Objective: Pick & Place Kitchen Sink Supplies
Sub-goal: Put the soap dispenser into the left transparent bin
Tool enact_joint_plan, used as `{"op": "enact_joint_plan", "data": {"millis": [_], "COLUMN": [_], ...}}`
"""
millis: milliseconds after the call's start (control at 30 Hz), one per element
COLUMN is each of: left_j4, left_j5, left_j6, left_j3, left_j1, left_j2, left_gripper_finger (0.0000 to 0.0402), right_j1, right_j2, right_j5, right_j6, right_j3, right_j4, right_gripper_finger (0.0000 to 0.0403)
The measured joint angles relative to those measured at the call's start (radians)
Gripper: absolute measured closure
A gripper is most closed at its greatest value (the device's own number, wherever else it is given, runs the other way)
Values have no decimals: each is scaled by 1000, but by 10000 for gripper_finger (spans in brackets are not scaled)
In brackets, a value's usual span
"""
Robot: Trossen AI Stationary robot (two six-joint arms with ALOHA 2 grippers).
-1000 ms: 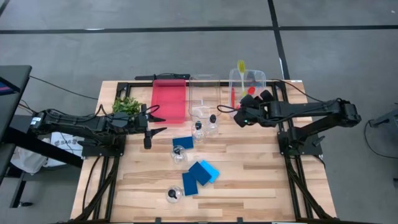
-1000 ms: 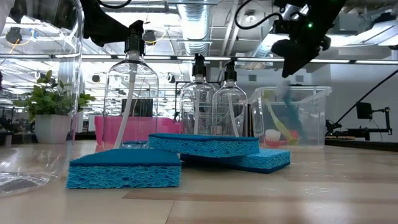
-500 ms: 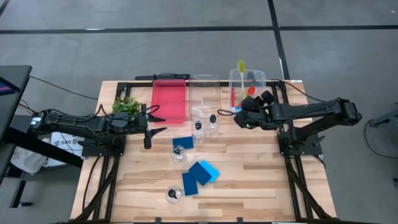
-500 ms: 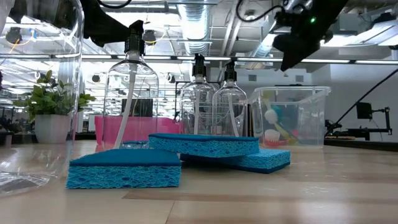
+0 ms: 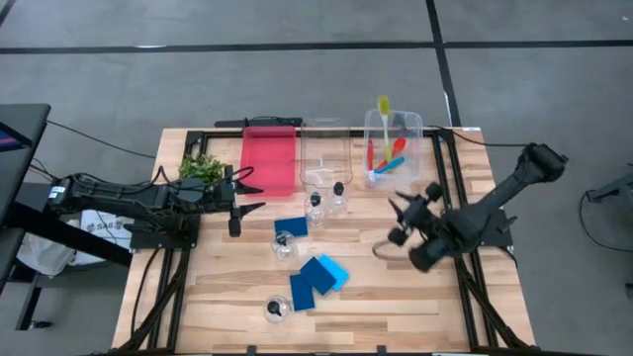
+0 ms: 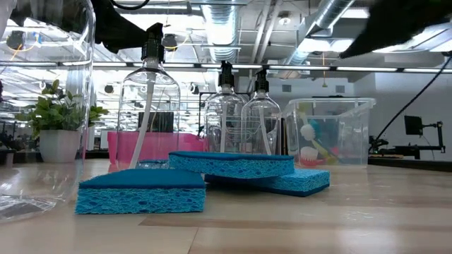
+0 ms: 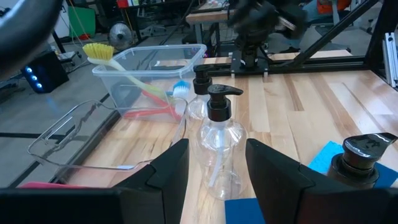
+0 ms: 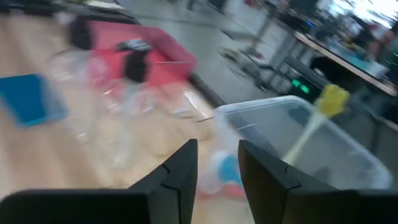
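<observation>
**Brushes in the bin, sponges and bottles on the table**

Nearest the table's front edge, one bottle (image 5: 276, 310) is standing upright, just beside a blue sponge (image 5: 302, 292) that is touching two more overlapping sponges (image 5: 324, 270). A little farther in, a second bottle (image 5: 284, 245) is standing just beside a fourth sponge (image 5: 291, 227).

At the same depth, the right gripper (image 5: 404, 212) is hanging over bare wood on the right side, well apart from the sponges; its fingers (image 8: 181, 176) are standing apart with nothing between them. The left gripper (image 5: 247, 196) is sitting over the left side, pointing toward the middle, its fingers (image 7: 169, 177) apart and gripping nothing.

Beyond that, two bottles (image 5: 316, 205) (image 5: 338, 196) are standing upright side by side, just in front of an empty clear bin (image 5: 324, 151). To its right, another clear bin (image 5: 409, 121) is holding three brushes: a yellow-green one (image 5: 384, 109) leaning up over the far rim, a red one (image 5: 371, 156) and a blue one (image 5: 393, 161) lying inside. A red tray (image 5: 270, 158) is resting left of the empty bin, and a plant (image 5: 201, 166) is standing left of the tray.
</observation>
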Motion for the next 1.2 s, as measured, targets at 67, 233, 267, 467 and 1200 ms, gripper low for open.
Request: {"op": "enact_joint_plan", "data": {"millis": [67,233,267,467,1200], "left_j4": [0,23,39,103,-224], "left_j5": [0,0,1,85,306], "left_j6": [-18,-41,-41,-58,-172], "left_j3": [0,0,0,7,79], "left_j1": [0,0,0,1,-1], "left_j2": [0,29,45,158,-27], "left_gripper_finger": [241,241,241,241,241], "right_j1": [72,214,235,325,-38], "right_j2": [8,24,24,22,23], "right_j5": [2,1,0,-22,-626], "right_j6": [15,-67,-103,-217,-1018], "right_j3": [-58,-178,-196,-245,-455], "right_j4": [55,249,294,436,1566], "right_gripper_finger": [294,294,294,294,305]}}
